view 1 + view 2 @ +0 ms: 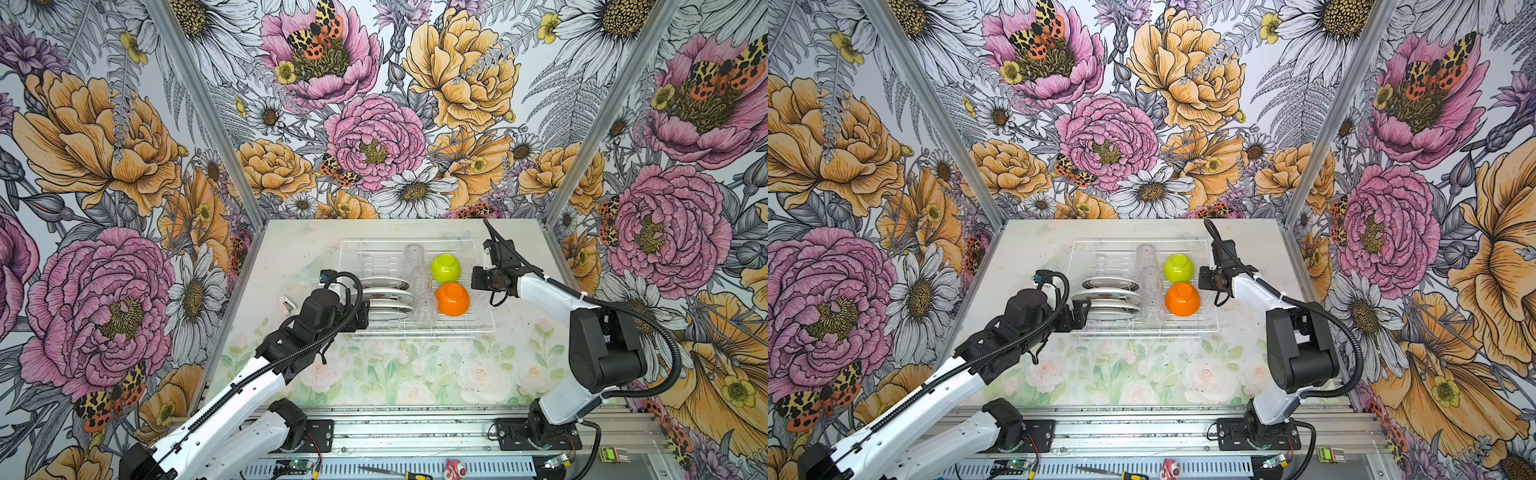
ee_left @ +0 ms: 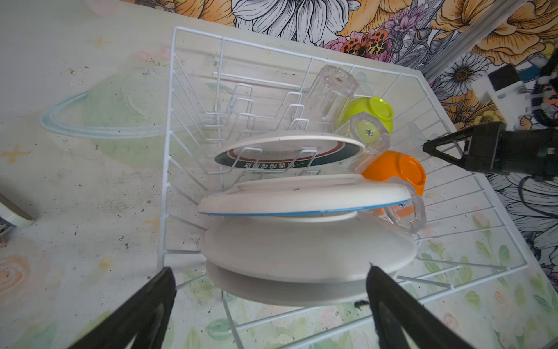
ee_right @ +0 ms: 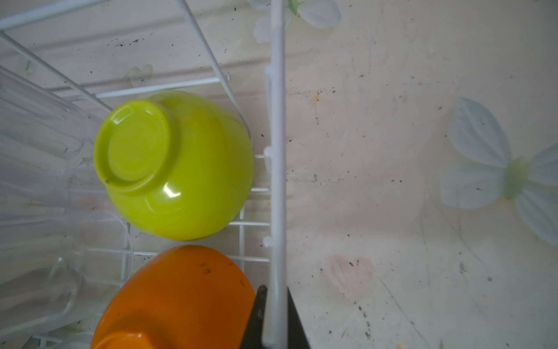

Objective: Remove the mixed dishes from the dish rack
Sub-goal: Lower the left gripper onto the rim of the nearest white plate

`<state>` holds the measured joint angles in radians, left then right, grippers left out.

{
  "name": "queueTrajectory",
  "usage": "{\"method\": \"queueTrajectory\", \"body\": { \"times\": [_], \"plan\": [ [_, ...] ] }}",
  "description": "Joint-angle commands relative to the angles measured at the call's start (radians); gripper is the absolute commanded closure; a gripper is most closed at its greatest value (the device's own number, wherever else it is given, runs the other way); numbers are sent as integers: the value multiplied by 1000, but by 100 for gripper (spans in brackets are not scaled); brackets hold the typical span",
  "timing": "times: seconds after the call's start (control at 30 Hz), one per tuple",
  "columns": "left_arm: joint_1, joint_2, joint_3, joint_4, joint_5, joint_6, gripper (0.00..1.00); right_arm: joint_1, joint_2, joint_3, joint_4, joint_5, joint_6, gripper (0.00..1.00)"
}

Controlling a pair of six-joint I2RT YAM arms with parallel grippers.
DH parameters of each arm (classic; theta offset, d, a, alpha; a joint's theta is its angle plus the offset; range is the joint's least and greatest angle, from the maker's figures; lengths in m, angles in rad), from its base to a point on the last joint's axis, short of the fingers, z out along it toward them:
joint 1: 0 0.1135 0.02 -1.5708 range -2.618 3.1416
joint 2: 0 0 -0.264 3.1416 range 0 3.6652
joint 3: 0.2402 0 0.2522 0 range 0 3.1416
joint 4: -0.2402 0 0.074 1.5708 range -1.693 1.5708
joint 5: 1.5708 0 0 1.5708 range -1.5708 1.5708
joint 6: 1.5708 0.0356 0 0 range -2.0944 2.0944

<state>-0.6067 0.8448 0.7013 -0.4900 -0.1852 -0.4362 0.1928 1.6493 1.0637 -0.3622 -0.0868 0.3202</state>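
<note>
Though spread wide beside plates (image 1: 388,296) at left end of dish rack (image 1: 357,257), holds nothing in left gripper (image 1: 362,316). Shows tumblers (image 1: 420,282) in middle row, lime-green bowl (image 1: 445,268) and orange bowl (image 1: 453,298) upturned on right, all inside rack on counter (image 1: 415,374). Has right gripper (image 1: 475,279) fully closed at rack's right rim.

White wire rack (image 3: 278,121); white plates (image 2: 302,193), one banded teal and red, one edged blue; clear tumblers (image 2: 332,87); lime bowl (image 3: 181,169); orange bowl (image 3: 181,296); pale floral desk (image 1: 415,374).

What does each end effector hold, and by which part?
Nothing in the open left end effector; the right end effector is shut at the dish rack rim, grip cannot be told.
</note>
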Motion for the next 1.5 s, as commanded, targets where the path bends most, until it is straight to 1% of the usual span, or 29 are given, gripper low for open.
{"method": "queueTrajectory", "body": {
  "times": [0.0,0.03,0.07,0.1,0.13,0.17,0.2,0.23,0.33,0.43,0.47,0.5,0.57,0.63,0.67,0.7,0.73,0.83,0.97,1.07,1.33,1.47],
  "plan": [
    [-8,-21,-17,7,28,23,1,30,-14,-5,-18,48,-167,100],
    [-8,-23,-17,4,29,25,1,28,-22,-7,-19,52,-160,100],
    [-9,-25,-17,2,31,25,1,28,-33,-10,-18,52,-156,96],
    [-8,-28,-17,-2,35,27,1,28,-47,-13,-19,46,-152,77],
    [-10,-34,-16,-7,41,27,1,28,-65,-13,-19,40,-149,56],
    [-10,-40,-16,-13,49,27,1,27,-86,-15,-18,33,-147,46],
    [-10,-48,-16,-17,63,27,1,28,-111,-15,-18,23,-147,39],
    [-13,-58,-16,-21,80,27,1,27,-137,-14,-19,17,-145,34],
    [-25,-89,-22,-31,116,21,2,28,-219,-16,-19,8,-129,25],
    [-39,-114,-30,-35,140,22,7,27,-291,-26,-17,-15,-107,23],
    [-43,-119,-34,-36,149,27,9,28,-314,-32,-18,-35,-96,23],
    [-45,-121,-39,-37,158,35,16,28,-335,-39,-18,-59,-84,23],
    [-50,-117,-43,-38,170,46,25,29,-366,-59,-17,-107,-60,23],
    [-55,-105,-42,-38,175,55,29,29,-395,-83,-15,-153,-38,23],
    [-61,-97,-41,-37,176,61,33,32,-410,-99,-15,-173,-28,23],
    [-68,-86,-36,-38,172,68,36,36,-428,-115,-15,-193,-22,23],
    [-75,-75,-32,-37,167,76,36,40,-443,-130,-14,-203,-19,23],
    [-92,-33,-8,-35,143,104,42,45,-502,-192,-16,-218,-7,23],
    [-125,17,21,-30,114,152,41,46,-585,-262,-16,-219,-9,22],
    [-137,47,35,-30,64,172,40,46,-628,-292,-15,-214,-10,21],
    [-164,74,88,-44,-17,203,41,46,-628,-300,-15,-223,-3,20],
    [-172,65,93,-51,-16,213,41,46,-628,-298,-16,-225,-9,20]
  ]
}}
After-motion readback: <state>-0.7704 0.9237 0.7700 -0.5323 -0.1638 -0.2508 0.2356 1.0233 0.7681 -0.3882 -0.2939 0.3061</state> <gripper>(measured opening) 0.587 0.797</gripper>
